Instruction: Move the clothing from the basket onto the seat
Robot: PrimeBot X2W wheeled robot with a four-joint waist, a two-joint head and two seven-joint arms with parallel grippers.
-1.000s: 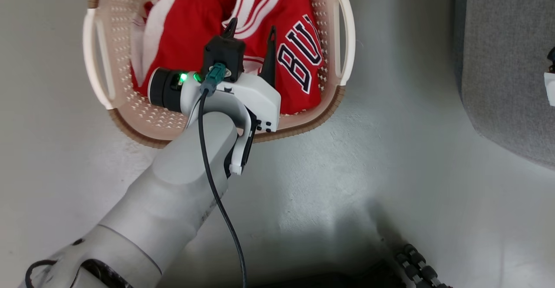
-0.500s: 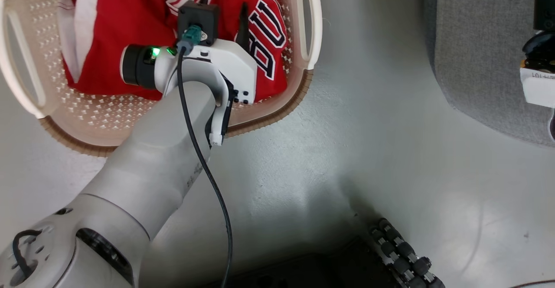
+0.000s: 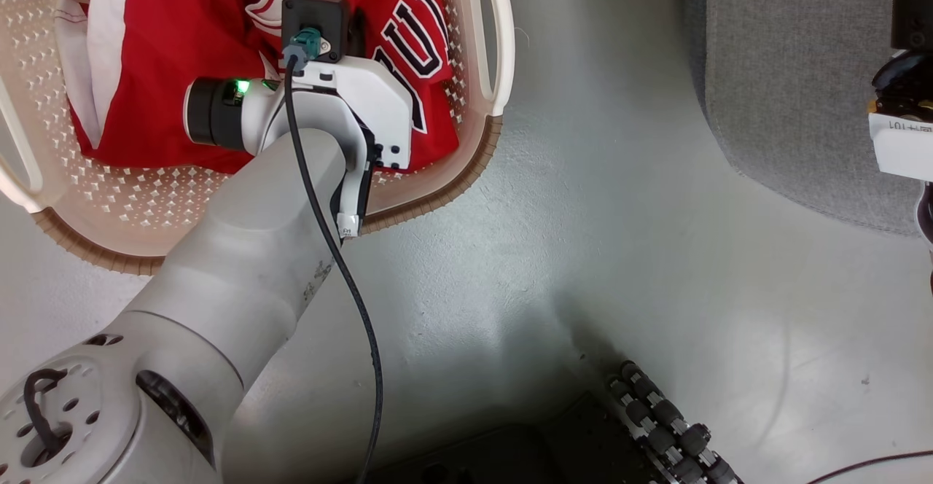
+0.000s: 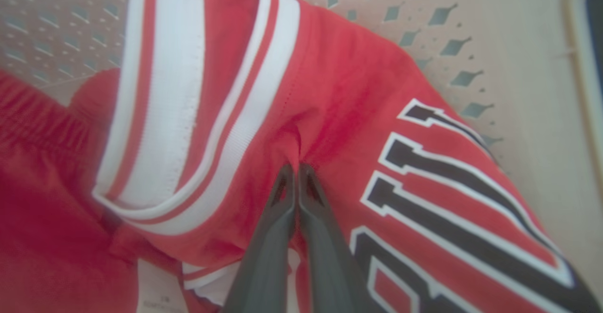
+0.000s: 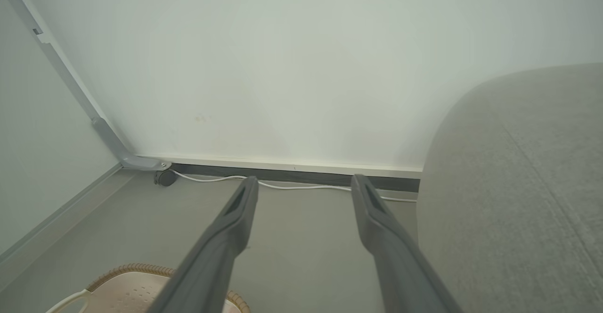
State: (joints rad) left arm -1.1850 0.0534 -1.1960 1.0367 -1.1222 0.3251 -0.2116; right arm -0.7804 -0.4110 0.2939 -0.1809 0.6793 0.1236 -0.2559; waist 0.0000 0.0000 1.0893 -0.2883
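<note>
Currently my left gripper [image 4: 296, 169] pinches a fold of the red clothing [image 4: 339, 105], jaws closed on it, inside the basket [image 3: 437, 192] at left; its navy letters [image 3: 412, 28] run near to far. My right gripper [image 5: 304, 185] is wide open beside the seat [image 3: 787, 68].

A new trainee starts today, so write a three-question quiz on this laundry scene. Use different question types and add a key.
1. True or false: the left gripper is shut on the clothing.
2. The right gripper is: A open; B shut on a sock; C shut on a shoe.
3. Fill in: the clothing lies in the ____.
Key: 1 true; 2 A; 3 basket.
</note>
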